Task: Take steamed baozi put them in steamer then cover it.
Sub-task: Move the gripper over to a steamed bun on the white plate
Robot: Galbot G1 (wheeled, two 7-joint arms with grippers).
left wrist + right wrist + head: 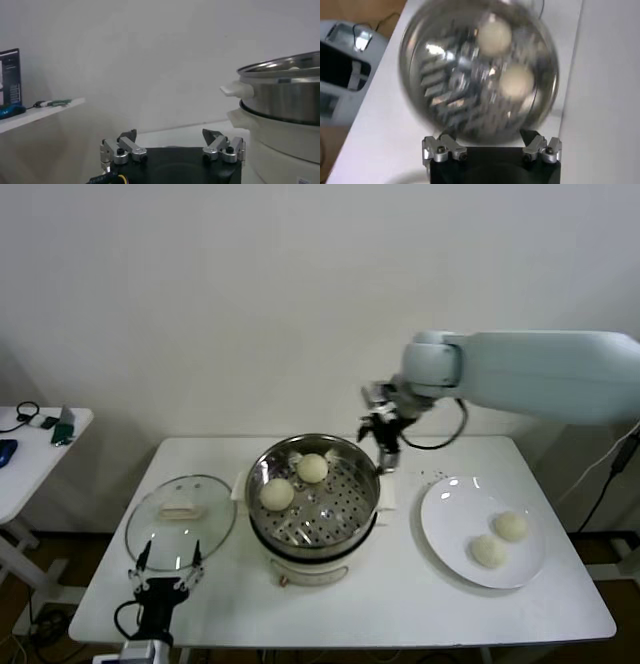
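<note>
Left gripper (166, 572): parked low at the table's near-left edge, fingers spread, empty.
Lid: round glass lid (181, 521) lying flat on the white table (400, 604), just left of the steamer.
Steamer: large shiny steel steamer (314, 502) on a white base, uncovered.
Buns inside: two pale cream steamed baozi (278, 494) on the perforated tray (toward its far-left part).
Right gripper (384, 436): above the steamer's far-right rim, fingers spread, holding nothing.
Plate: flat white plate (450, 534) at right, carrying two more buns.

Two baozi (295, 481) in uncovered steamer (315, 529) (two plated)
</note>
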